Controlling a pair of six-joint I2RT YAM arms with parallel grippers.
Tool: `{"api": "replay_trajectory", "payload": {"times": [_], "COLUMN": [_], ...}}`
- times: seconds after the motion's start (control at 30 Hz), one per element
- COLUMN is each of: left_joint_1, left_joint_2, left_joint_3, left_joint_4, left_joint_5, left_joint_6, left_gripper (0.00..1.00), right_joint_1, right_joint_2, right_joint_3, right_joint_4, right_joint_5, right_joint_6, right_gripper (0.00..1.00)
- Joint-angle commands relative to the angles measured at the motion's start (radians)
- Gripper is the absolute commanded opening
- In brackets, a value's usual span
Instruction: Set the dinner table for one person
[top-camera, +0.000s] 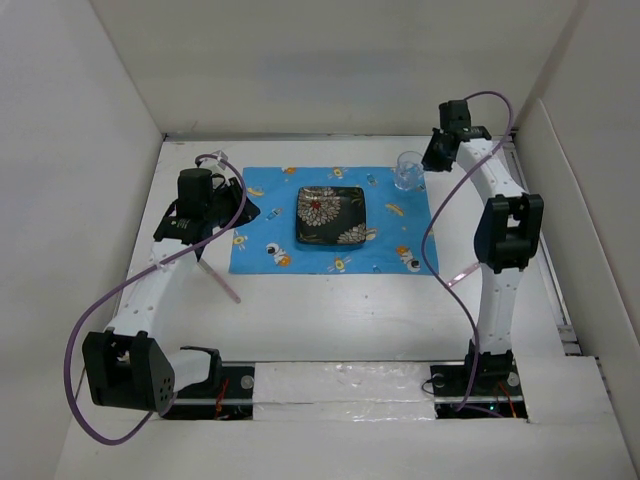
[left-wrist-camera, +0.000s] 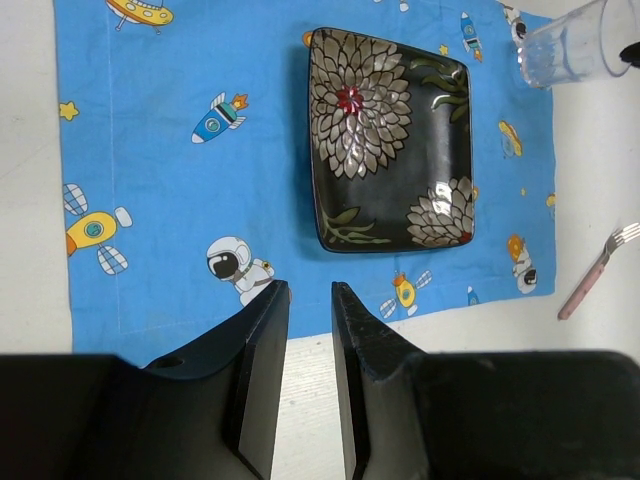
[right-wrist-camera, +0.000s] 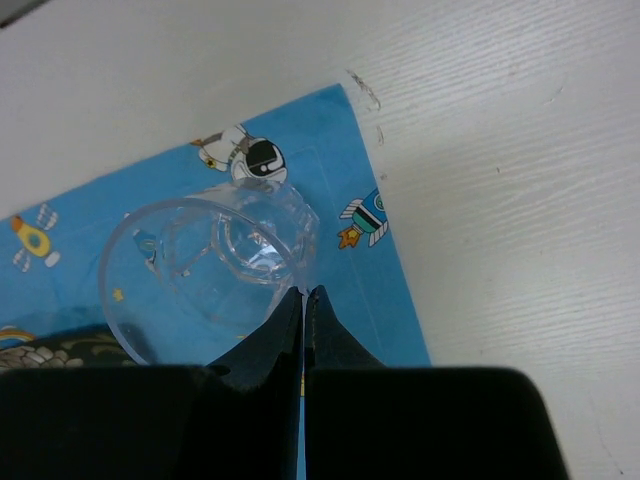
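Placed: plate (top-camera: 332, 216), mat (top-camera: 262, 192); cup (top-camera: 408, 170) at mat far corner, pinched in my right gripper (right-wrist-camera: 303, 292); pending: fork (left-wrist-camera: 598, 272); left gripper (left-wrist-camera: 310, 295) narrow, empty

The dinner table (top-camera: 330, 310) is a matte white surface with upright white panels at its left, far and right edges. A blue cartoon-print mat (top-camera: 265, 215) lies flat on it, nearer the far edge. A pink-handled fork (left-wrist-camera: 596, 272) lies just beyond the mat's near-right corner. A pink-handled utensil (top-camera: 222, 278), type indistinct, lies off the mat's near-left corner. A silver tape strip (top-camera: 340, 382) runs along the near edge.
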Motion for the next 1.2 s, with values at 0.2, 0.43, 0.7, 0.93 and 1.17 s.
{"api": "replay_trajectory", "payload": {"times": [0.2, 0.43, 0.7, 0.93, 1.17], "left_joint_1": [0.0, 0.0, 0.0, -0.024, -0.116], "left_joint_2": [-0.013, -0.01, -0.012, -0.044, -0.072], "left_joint_3": [0.031, 0.035, 0.035, -0.037, -0.109], "left_joint_4": [0.01, 0.009, 0.009, 0.016, 0.013], "left_joint_5": [-0.013, -0.008, 0.024, 0.036, -0.004], "left_joint_6": [0.017, 0.016, 0.008, 0.005, 0.005], "left_gripper": [0.21, 0.21, 0.14, 0.0, 0.09], "right_joint_1": [0.008, 0.008, -0.117, -0.304, -0.313], "right_joint_2": [0.018, -0.018, -0.392, -0.829, -0.907], "right_joint_3": [0.062, 0.088, -0.25, -0.983, -1.189], "right_joint_4": [-0.023, -0.015, 0.083, 0.276, 0.179], "right_joint_5": [0.044, -0.014, 0.001, -0.109, -0.045], "right_joint_6": [-0.004, -0.003, 0.078, 0.235, 0.229], "right_gripper": [0.05, 0.42, 0.0, 0.0, 0.41]}}
